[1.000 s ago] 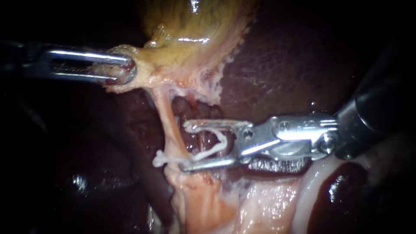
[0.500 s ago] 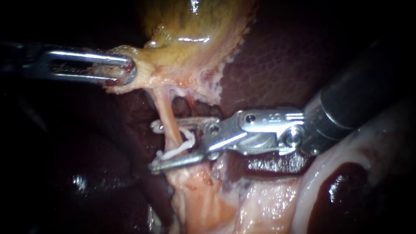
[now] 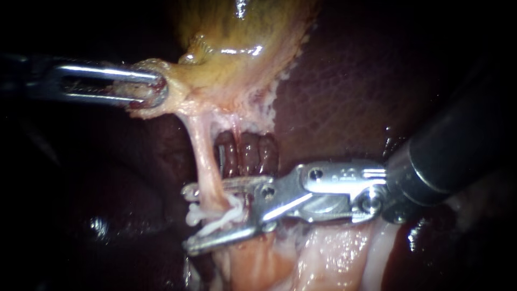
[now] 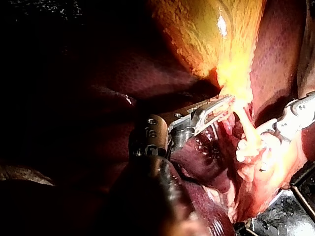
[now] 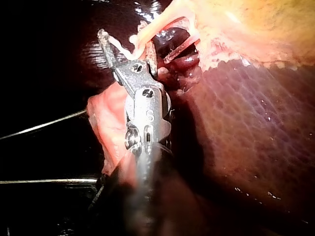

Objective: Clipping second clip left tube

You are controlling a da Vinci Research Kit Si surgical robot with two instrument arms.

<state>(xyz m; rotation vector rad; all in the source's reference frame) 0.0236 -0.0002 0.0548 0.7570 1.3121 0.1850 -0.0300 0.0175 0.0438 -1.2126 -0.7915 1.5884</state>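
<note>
My left instrument [image 3: 148,89] comes in from the left, its jaws shut on the pale edge of the yellow gallbladder [image 3: 242,37] and holding it up. From there the left tube [image 3: 202,156] runs down as a taut pale strand. The jaws of my right instrument [image 3: 188,220] stand open astride the low end of the tube, one on each side. White clip material [image 3: 215,214] lies between them against the tube. In the right wrist view those jaws [image 5: 125,42] frame the tube [image 5: 152,27]. The left wrist view shows my left instrument's jaws [image 4: 216,108] on the gallbladder's edge, beside the tube [image 4: 248,132].
Dark red liver [image 3: 344,91] lies behind and to the right. A darker gap with a second strand [image 3: 237,153] sits just right of the tube. Pale pink fatty tissue [image 3: 323,253] lies under my right instrument's shaft [image 3: 452,156].
My right instrument has moved left, so its open jaws now reach past the tube and straddle it, and has dropped lower along it. My left instrument has held still.
</note>
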